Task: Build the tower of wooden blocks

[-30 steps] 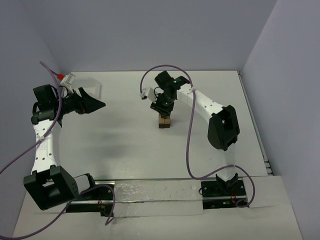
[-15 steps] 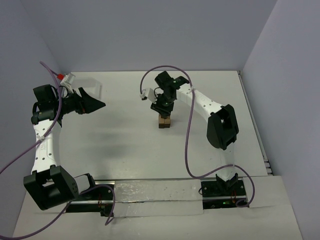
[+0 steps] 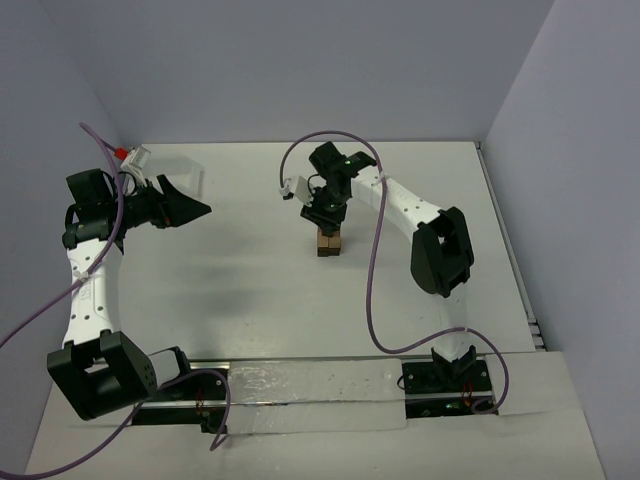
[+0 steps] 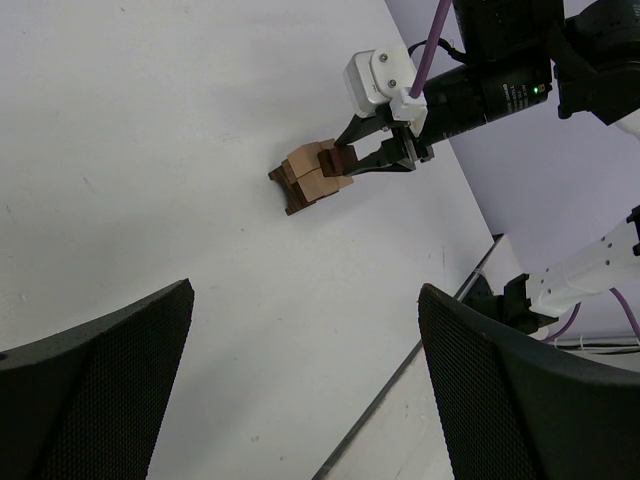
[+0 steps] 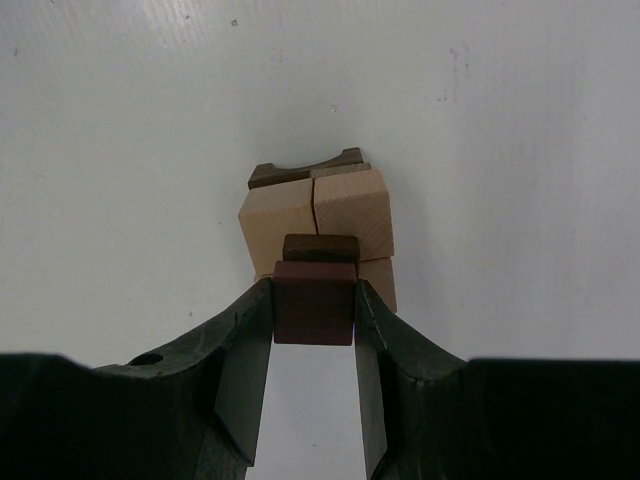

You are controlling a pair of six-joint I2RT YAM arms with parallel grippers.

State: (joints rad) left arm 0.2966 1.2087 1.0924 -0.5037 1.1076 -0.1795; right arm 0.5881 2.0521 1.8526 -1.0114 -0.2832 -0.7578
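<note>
Gripping a dark brown block (image 5: pixel 314 312) between both fingers, the right gripper (image 3: pixel 326 216) is closed on it directly above the tower (image 3: pixel 328 243). The wrist view shows the pads pressed flat on the block's two opposite sides. The block sits at the tower's top, on its near edge, right against two light tan cubes (image 5: pixel 315 212). Whether it already rests on the piece beneath it cannot be told. Another dark brown piece (image 5: pixel 305 173) shows at the tower's far edge, behind the tan cubes. From the left wrist view the tower (image 4: pixel 305 178) stands as a compact stack, about two cubes wide, on the white table (image 3: pixel 240 270). The left gripper (image 3: pixel 188 205) hangs well apart from the tower, on its left, with its jaws spread wide and its mesh-faced fingers (image 4: pixel 110 380) holding nothing.
</note>
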